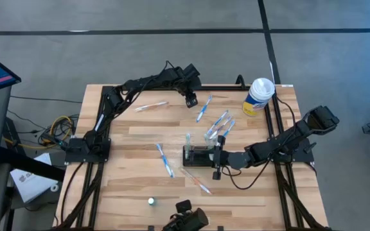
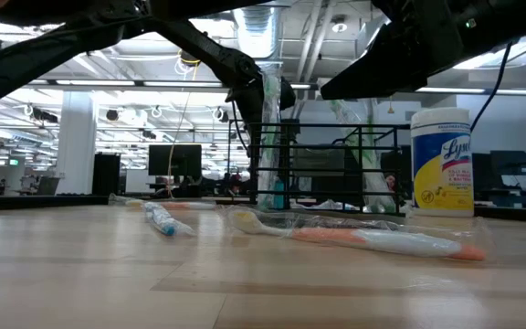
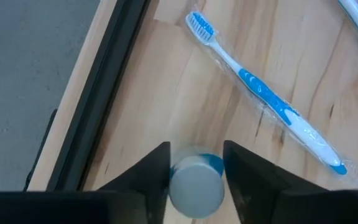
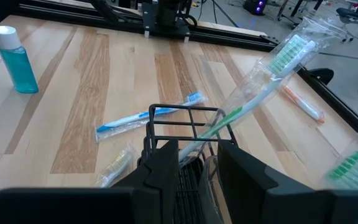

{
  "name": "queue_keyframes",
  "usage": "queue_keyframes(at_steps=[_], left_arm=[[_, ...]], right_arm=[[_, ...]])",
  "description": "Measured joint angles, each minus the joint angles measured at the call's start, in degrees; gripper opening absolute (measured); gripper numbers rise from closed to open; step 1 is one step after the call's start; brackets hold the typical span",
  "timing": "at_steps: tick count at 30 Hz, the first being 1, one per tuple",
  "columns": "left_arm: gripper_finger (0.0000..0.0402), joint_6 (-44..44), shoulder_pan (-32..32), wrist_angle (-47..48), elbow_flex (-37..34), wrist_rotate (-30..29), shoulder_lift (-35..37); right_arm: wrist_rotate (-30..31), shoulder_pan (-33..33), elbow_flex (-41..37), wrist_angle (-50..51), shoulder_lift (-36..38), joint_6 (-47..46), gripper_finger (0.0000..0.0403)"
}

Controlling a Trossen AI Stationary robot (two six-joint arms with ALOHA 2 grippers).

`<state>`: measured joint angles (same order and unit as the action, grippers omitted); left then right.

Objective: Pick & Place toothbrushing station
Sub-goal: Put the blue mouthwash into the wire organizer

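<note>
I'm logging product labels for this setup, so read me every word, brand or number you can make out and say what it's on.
"Lysol": on the canister standing at the table's far right, brand name readable in the low view.
Smaller print on that canister label: too small to read.
Toothbrushes, holder, blue bottle: no readable text.

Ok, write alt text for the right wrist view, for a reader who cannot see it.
The right gripper holds its dark fingers part open at a black wire toothbrush holder that has a green wrapped toothbrush leaning out of it. Beyond, on the wooden table, lie a blue toothbrush, an orange toothbrush and a small blue bottle.
</note>
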<state>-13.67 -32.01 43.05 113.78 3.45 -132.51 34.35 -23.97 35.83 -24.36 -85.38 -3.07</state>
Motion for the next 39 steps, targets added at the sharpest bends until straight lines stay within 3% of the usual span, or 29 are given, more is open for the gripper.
queue_keyframes(at_steps=[5, 9, 17, 24, 29, 36, 39], left_arm=[[0.0090, -0.01, 0.02, -0.22, 0.06, 0.02, 0.00], [0.0085, 0.00, 0.02, -0.13, 0.07, 0.04, 0.02], [0.0140, 0.00, 0.02, -0.13, -0.27, 0.02, 0.00], [0.0143, -0.02, 0.02, -0.96, -2.73, 0.02, 0.00], [0.0128, -1.13, 0.01, -1.43, -4.35, 0.65, 0.00], [0.0078, -1.12, -0.22, -2.08, -4.72, 3.49, 0.00], [0.0081, -1.11, -0.22, -2.16, -4.72, 3.49, 0.00]], right_arm=[[0.00, 0.01, 0.00, 0.12, 0.00, -0.02, 0.0103], [0.00, 0.00, 0.00, 0.17, 0.00, -0.02, 0.0103], [0.00, 0.02, 0.00, 0.71, 0.00, -1.50, 0.0103], [0.00, 0.02, 0.00, 1.24, 0.00, -1.50, 0.0103], [0.00, 0.02, 0.00, 1.42, -0.01, -1.52, 0.0103], [0.00, 0.02, 0.00, 1.42, -0.02, -1.51, 0.0103], [0.00, 0.02, 0.00, 1.42, -0.02, -1.52, 0.0103]])
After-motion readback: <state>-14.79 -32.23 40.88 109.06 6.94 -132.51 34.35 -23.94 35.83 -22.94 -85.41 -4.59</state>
